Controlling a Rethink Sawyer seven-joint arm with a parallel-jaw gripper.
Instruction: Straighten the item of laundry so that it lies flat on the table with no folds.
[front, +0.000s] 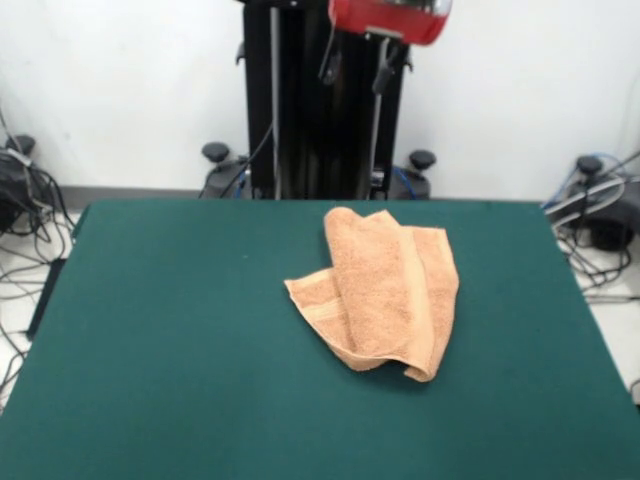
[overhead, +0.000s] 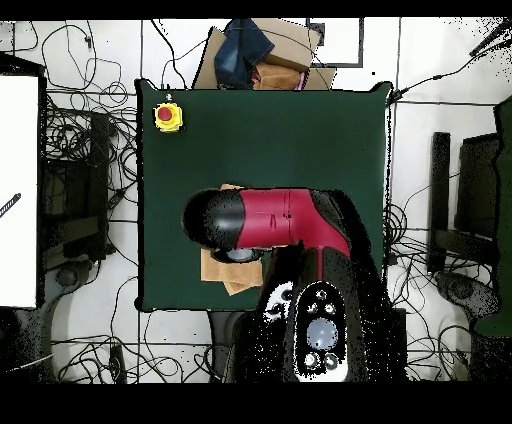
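The item of laundry (front: 385, 290) is a peach-orange terry towel lying rumpled right of the middle of the dark green table (front: 180, 330). One long flap is folded over the rest, and a corner sticks out to the left. My gripper (front: 358, 62) hangs beneath the red arm end (front: 388, 18) at the top edge, high above the table and apart from the towel. From overhead, the red and black arm (overhead: 270, 220) covers most of the towel (overhead: 222, 270); only its edges peek out, and the gripper is hidden.
A yellow box with a red button (overhead: 168, 117) sits on one table corner. A cardboard box with a dark blue cloth (overhead: 262, 55) lies just beyond the table's edge. Cables cover the floor around the table (overhead: 300, 130).
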